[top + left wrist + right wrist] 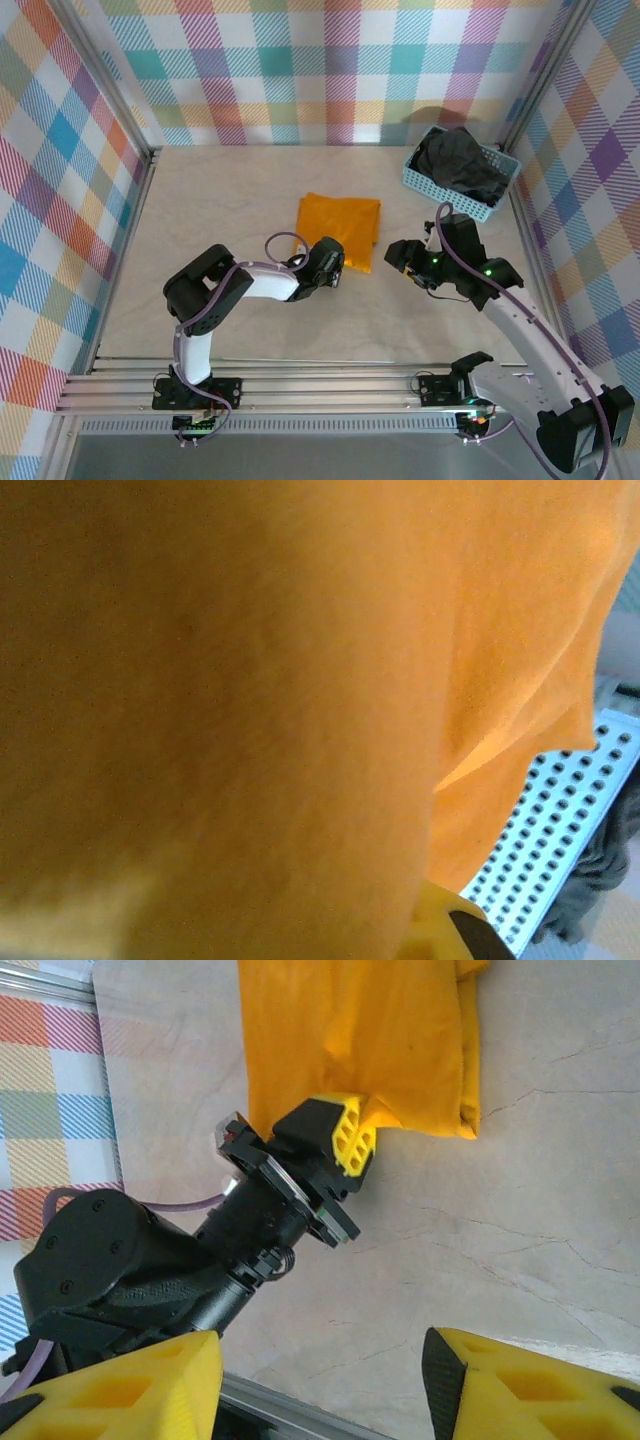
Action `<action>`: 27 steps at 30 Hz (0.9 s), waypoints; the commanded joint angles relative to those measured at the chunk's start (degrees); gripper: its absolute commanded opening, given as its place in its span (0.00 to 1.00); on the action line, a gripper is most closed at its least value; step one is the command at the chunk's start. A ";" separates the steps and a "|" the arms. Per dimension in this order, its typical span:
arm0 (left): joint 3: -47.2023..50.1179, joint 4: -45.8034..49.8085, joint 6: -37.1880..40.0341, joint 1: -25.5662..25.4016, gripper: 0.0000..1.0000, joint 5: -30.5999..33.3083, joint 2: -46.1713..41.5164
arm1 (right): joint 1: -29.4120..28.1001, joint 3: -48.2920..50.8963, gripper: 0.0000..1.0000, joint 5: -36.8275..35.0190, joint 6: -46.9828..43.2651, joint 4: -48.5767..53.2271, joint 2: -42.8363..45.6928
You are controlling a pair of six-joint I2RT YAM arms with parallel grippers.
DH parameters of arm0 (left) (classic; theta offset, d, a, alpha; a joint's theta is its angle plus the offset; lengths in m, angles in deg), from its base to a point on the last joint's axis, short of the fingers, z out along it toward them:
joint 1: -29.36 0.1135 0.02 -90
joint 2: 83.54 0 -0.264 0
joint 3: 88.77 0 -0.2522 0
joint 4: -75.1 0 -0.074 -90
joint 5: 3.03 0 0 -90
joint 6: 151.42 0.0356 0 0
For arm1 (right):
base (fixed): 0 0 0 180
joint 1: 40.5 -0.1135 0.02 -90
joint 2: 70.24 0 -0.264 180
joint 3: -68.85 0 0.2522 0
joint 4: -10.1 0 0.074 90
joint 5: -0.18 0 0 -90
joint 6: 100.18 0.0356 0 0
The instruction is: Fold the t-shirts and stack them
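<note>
Bright orange-yellow cloth t-shirt [338,225] is lying folded mid-worktop [230,190] w/ left claw [338,264] pinching its near edge, right claw [402,256] hanging released beside it, & charcoal-black cloth t-shirt [460,165] is sitting bunched in light blue plastic lattice basket [416,181], so approx. half is remaining.

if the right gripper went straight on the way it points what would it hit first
Probably the left gripper, at the edge of the orange shirt; bare table lies between. Depth is unclear.
</note>
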 commanded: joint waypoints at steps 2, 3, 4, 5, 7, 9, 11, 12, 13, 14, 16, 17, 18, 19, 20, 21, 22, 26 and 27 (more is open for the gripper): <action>3.80 -6.66 -3.74 5.97 0.00 3.87 0.24 | -0.26 -1.90 0.56 0.01 0.36 1.47 0.95; 4.50 -6.88 -3.67 7.60 0.00 3.71 -0.35 | -0.26 -2.01 0.56 -0.07 0.22 1.75 0.98; 5.49 -6.92 -3.37 9.67 0.00 3.42 -1.19 | -0.26 -2.20 0.56 -0.08 0.05 1.85 0.95; 6.69 -7.38 -3.03 11.83 0.00 3.06 -1.95 | -0.26 -2.29 0.56 -0.08 0.03 1.85 0.87; 8.72 -7.75 -2.11 16.05 0.00 1.69 -3.56 | -0.27 -2.29 0.56 0.00 0.03 1.60 0.52; 10.59 -7.61 -0.47 20.87 0.00 -0.16 -5.48 | -0.26 -2.07 0.56 0.33 -0.02 0.93 -0.15; 12.48 -7.40 1.27 25.58 0.00 -2.28 -7.64 | -0.26 -1.85 0.56 0.75 0.08 0.02 -1.08; 13.22 -7.32 2.08 27.90 0.00 -3.42 -8.41 | -0.26 -1.76 0.56 0.88 0.12 -0.25 -1.48; 14.09 -7.14 2.74 30.46 0.00 -4.62 -9.37 | -0.27 -1.59 0.56 1.04 0.11 -0.72 -1.89; 15.25 -6.93 3.40 32.89 0.00 -5.52 -10.47 | -0.26 -1.42 0.56 1.19 0.12 -1.19 -2.12; 17.20 -6.07 4.44 37.53 0.00 -7.07 -12.76 | -0.26 -1.41 0.56 1.24 0.05 -1.57 -2.60; 18.11 -5.77 5.34 39.82 0.00 -7.54 -14.05 | -0.28 -1.42 0.56 1.33 0.03 -1.80 -2.90; 18.22 -5.07 6.55 41.79 0.00 -8.36 -14.61 | -0.27 -1.41 0.56 1.42 -0.02 -1.97 -3.07; 17.65 -4.28 8.47 43.98 0.00 -10.16 -14.73 | -0.26 -1.33 0.56 1.63 -0.05 -2.34 -3.41; 16.67 -4.13 10.06 46.12 0.00 -12.13 -14.28 | -0.29 -1.28 0.56 1.85 0.02 -2.65 -3.73; 14.68 -4.78 13.81 48.14 0.00 -15.38 -12.50 | -0.26 -1.32 0.56 2.03 0.03 -2.99 -4.02; 11.69 -5.10 17.05 50.52 0.00 -19.88 -9.84 | -0.26 -1.32 0.56 2.29 0.03 -3.26 -4.40; -0.50 2.04 30.97 56.37 0.00 -31.16 -1.52 | -0.29 -1.89 0.56 2.56 -0.19 -3.97 -5.62; -3.04 5.79 34.12 57.60 0.00 -31.59 -0.44 | -0.27 -2.09 0.56 2.56 -0.29 -4.11 -5.99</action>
